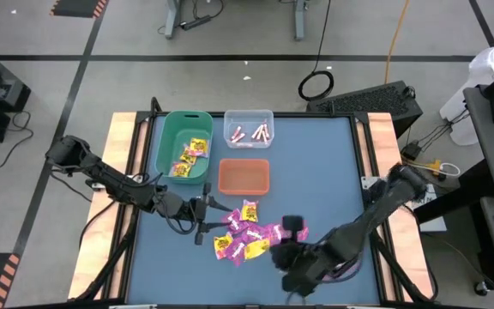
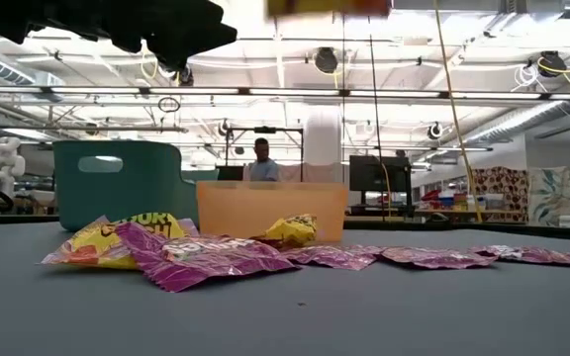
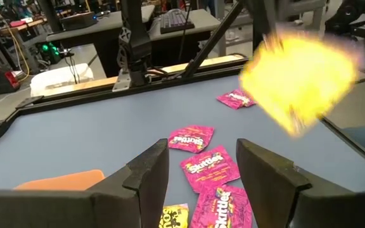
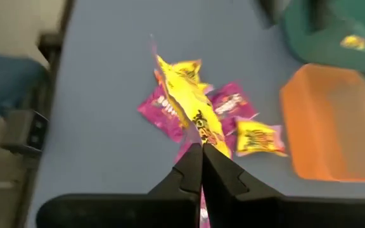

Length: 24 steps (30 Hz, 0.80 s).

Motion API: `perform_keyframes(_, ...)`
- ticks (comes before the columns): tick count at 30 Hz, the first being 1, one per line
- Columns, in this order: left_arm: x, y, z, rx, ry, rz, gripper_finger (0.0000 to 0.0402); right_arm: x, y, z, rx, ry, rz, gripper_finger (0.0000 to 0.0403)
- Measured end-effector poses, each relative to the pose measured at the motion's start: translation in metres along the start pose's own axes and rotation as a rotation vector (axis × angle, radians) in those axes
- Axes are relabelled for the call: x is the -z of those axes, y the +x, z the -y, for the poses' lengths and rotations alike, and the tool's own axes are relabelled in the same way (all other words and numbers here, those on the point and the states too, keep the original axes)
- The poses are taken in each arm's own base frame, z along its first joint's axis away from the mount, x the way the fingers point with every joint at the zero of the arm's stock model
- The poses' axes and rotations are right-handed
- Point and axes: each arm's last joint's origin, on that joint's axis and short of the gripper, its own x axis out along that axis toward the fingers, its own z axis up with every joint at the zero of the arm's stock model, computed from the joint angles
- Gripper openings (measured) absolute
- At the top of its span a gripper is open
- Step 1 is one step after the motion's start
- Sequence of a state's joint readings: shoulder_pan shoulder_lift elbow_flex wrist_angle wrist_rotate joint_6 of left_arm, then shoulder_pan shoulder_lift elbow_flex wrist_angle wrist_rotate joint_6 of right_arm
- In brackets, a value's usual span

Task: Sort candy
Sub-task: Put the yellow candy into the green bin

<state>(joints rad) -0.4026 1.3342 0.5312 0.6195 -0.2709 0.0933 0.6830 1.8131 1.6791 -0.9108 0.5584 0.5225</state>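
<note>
While the right gripper (image 4: 201, 152) is clenched on one corner of a yellow packet (image 4: 189, 101), lifted clear above the pile, the thin pinch is the main risk: I judge the packet could swing or slip free on the way to a bin and drop back among the rest. Directly below it, the remaining candy (image 1: 245, 236) lies loose on the blue table (image 1: 316, 172), mostly magenta-pink packets (image 3: 203, 170) with a couple of yellow ones. The left gripper (image 3: 201, 174) hovers just beside that pile, fingers spread and holding nothing; both arms crowd the same spot, so a bump looks possible. Beyond the pile, the orange bin (image 1: 244, 177) looks empty. Farther off, the green bin (image 1: 168, 137) holds yellow packets, and the clear bin (image 1: 249, 117) beside it holds pale sticks.
</note>
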Motion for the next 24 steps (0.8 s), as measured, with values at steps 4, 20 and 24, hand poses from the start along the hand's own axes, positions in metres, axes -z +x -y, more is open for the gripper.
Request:
perform_keyframes(4,0.0,0.0,0.0,0.0,0.0,0.001,0.019,-0.008,-0.05,0.029,-0.035,0.059,0.071,0.0)
perform_keyframes(20,0.0,0.0,0.0,-0.002,0.027,0.002,0.019,0.06,-0.096,0.099,-0.005,0.273,0.465,0.0)
perform_keyframes(24,0.0,0.0,-0.001,-0.008,0.052,0.003,0.019,0.08,-0.067,0.104,-0.02,0.295,0.618,0.0)
